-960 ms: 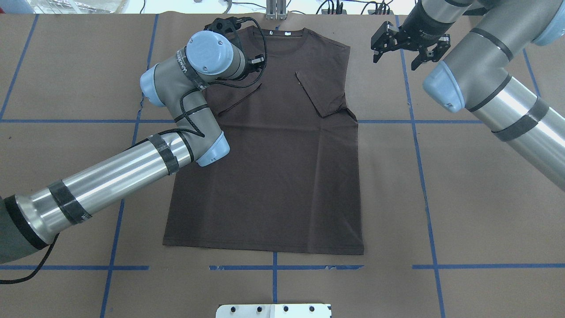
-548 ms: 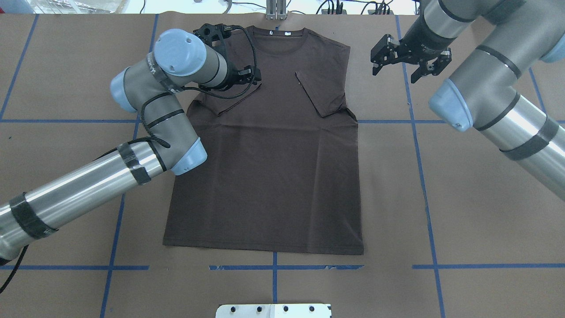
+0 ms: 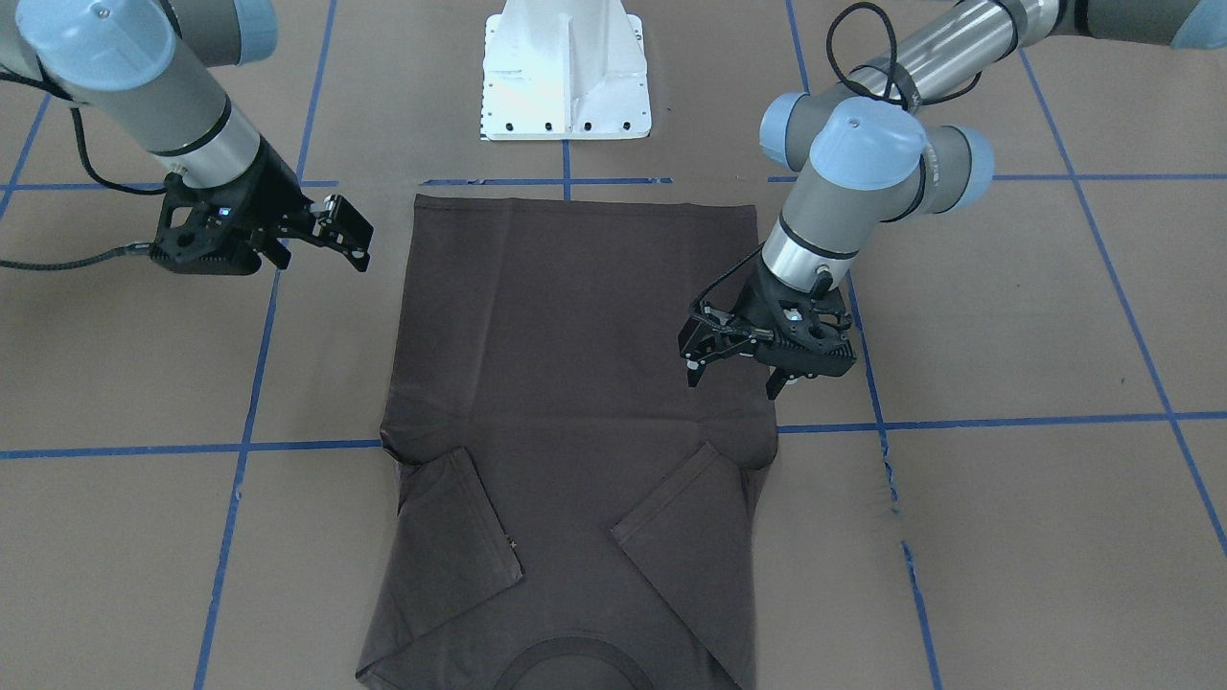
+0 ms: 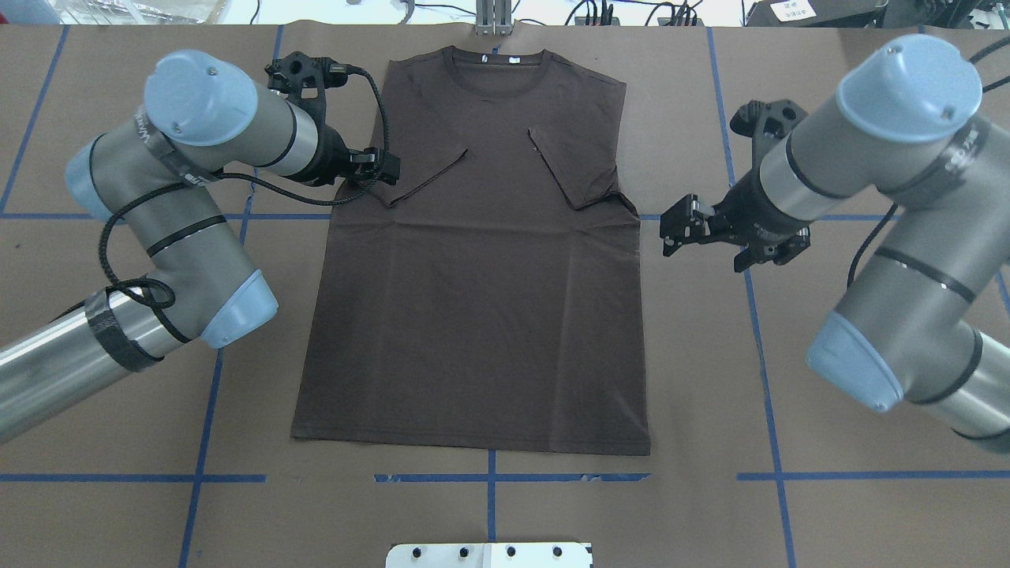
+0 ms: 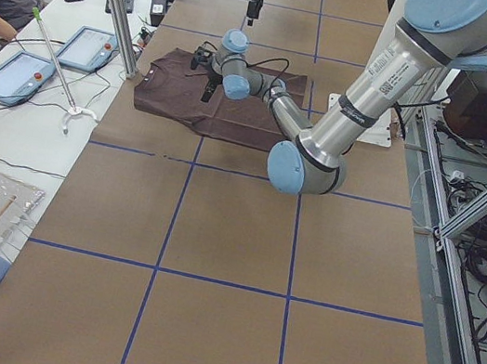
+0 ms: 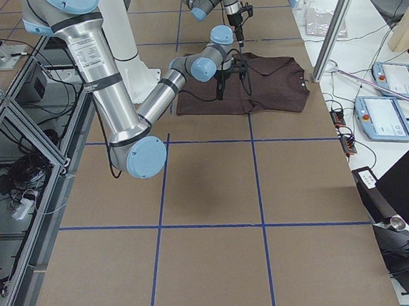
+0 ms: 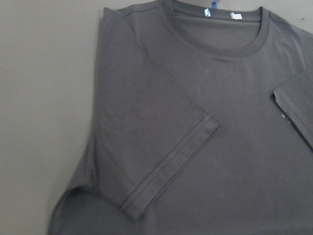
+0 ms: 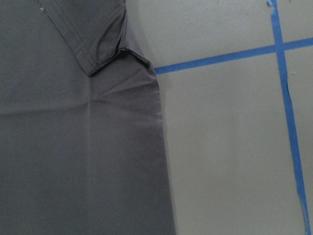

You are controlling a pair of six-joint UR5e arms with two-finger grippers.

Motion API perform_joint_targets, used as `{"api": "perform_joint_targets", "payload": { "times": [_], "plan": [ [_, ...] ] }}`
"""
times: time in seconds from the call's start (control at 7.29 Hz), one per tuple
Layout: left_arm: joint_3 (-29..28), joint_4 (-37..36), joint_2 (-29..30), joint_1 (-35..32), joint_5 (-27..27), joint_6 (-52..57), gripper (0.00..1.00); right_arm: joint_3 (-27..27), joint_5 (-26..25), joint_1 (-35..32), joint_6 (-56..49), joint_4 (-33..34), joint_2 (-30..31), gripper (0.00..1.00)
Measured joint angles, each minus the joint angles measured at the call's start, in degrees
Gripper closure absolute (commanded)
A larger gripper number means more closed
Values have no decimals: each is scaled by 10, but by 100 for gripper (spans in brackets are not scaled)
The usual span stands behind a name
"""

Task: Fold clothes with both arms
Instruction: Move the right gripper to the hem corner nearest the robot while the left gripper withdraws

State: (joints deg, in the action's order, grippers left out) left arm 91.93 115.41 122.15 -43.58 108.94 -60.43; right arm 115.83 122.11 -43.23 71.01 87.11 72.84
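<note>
T-shirt (image 4: pixel 473 315) lies flat mid-desk (image 4: pixel 710 379). Collar (image 7: pixel 215 52) is on the far side from the robot. Hem (image 4: pixel 473 446) is on the robot side, just short of the blue tape line (image 4: pixel 316 478) and the white base plate (image 4: pixel 489 554). Side edges run near-straight, w/ small puckers at both armpits. Broad strips of brown desk flank both long edges.

L sleeve (image 4: pixel 402 142) and R sleeve (image 4: pixel 584 158) are both folded in over the chest, cuffs diagonal. Fabric is dark brown-grey and thin, mostly smooth, w/ a faint crease across at armpit lvl.

L end effector (image 3: pixel 733 381): fingers spread wide, holding nothing. It hovers above the shirt's L side edge, hem-side of the folded sleeve, no contact.

R end effector (image 4: pixel 705 256): also wide, holding nothing. It's off the fabric, over desk beside the R side edge.
</note>
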Motion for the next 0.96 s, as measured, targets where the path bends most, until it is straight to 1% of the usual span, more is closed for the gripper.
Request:
{"api": "perform_joint_targets", "payload": {
  "times": [0.14,0.27,0.41,0.55,0.69,0.96],
  "plan": [
    [25,-4,-21,-1,4,1,0,27,-58,61,63,-65,48,0],
    [36,-5,-31,0,6,0,0,38,-124,130,121,-130,89,0],
    [40,-4,-34,0,7,-4,0,41,-181,190,158,-163,111,0],
    [42,-4,-36,0,7,-7,0,36,-213,228,186,-174,118,0],
    [42,-4,-36,0,7,-8,0,20,-233,257,211,-178,117,0],
    [42,-4,-37,0,7,-10,0,-12,-252,289,229,-180,104,0]
  ]
}}
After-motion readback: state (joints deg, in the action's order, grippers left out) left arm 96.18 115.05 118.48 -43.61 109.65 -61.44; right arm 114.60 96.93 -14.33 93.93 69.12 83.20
